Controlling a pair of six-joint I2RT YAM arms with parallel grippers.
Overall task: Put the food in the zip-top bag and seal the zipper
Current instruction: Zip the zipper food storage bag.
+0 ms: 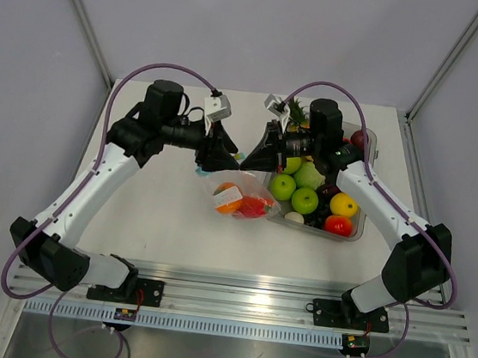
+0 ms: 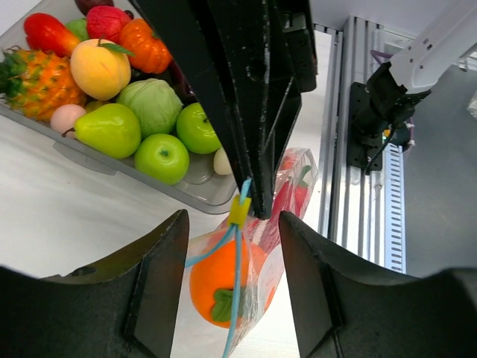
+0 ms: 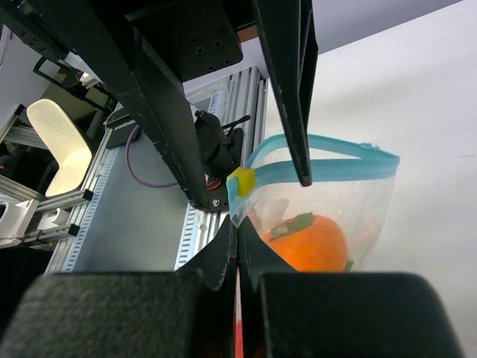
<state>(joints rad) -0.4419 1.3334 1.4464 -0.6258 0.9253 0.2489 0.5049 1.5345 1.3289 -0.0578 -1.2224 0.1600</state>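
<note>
The zip-top bag [image 1: 241, 198] hangs mouth-up at the table's middle with the orange piece [image 1: 229, 199] and the red chili [image 1: 257, 205] inside. My right gripper [image 1: 255, 165] is shut on the bag's corner just below the yellow slider [image 3: 241, 181]; the pinch shows in the right wrist view [image 3: 238, 227]. The light-blue zipper [image 3: 320, 168] runs from there, gaping at its far end. My left gripper [image 1: 215, 163] is open and straddles the zipper [image 2: 237, 283] near the slider [image 2: 240, 210], with the orange piece [image 2: 216, 280] below. Its jaws touch nothing.
A rigid grey tray [image 1: 356, 231] right of the bag holds green apples [image 1: 294, 192], a pineapple [image 1: 297, 112] and other toy produce. It lies close beside the bag in the left wrist view [image 2: 112, 160]. An aluminium rail [image 1: 235, 287] runs along the near edge.
</note>
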